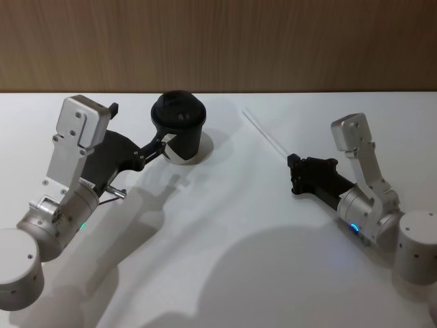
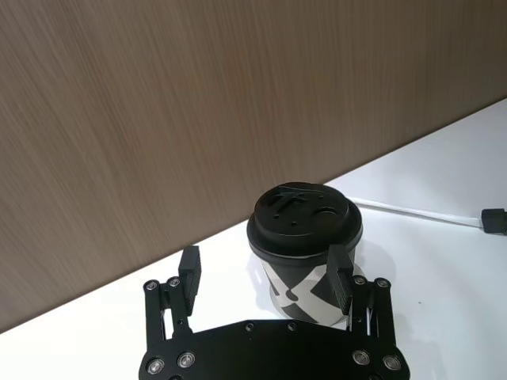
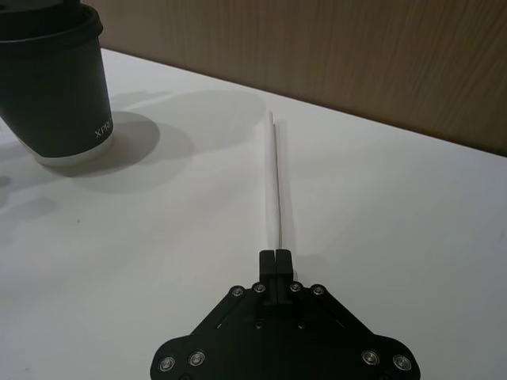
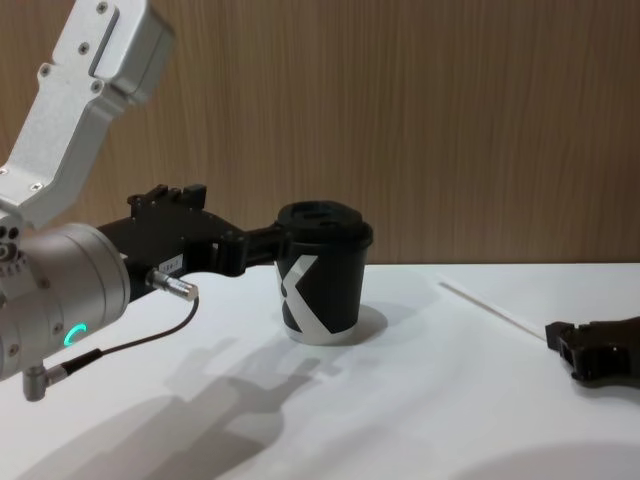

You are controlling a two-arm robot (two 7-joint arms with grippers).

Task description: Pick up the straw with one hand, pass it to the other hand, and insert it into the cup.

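Observation:
The white straw (image 1: 266, 135) (image 3: 276, 182) lies low over the white table, right of the cup, and points away toward the wall. My right gripper (image 1: 292, 162) (image 3: 276, 255) is shut on the straw's near end, fingers pressed together. The black cup (image 1: 179, 126) (image 4: 322, 275), lidded and upright, stands at the back left of centre. My left gripper (image 1: 160, 145) (image 2: 264, 253) is open right at the cup's near side. One of its fingers (image 2: 341, 273) sits in front of the cup wall and the other stands clear to the side.
A wood-panelled wall (image 1: 273, 41) runs along the table's far edge. A thin black cable with a metal plug (image 4: 170, 285) hangs off the left wrist. The white table (image 1: 225, 260) stretches between the two arms, crossed by their shadows.

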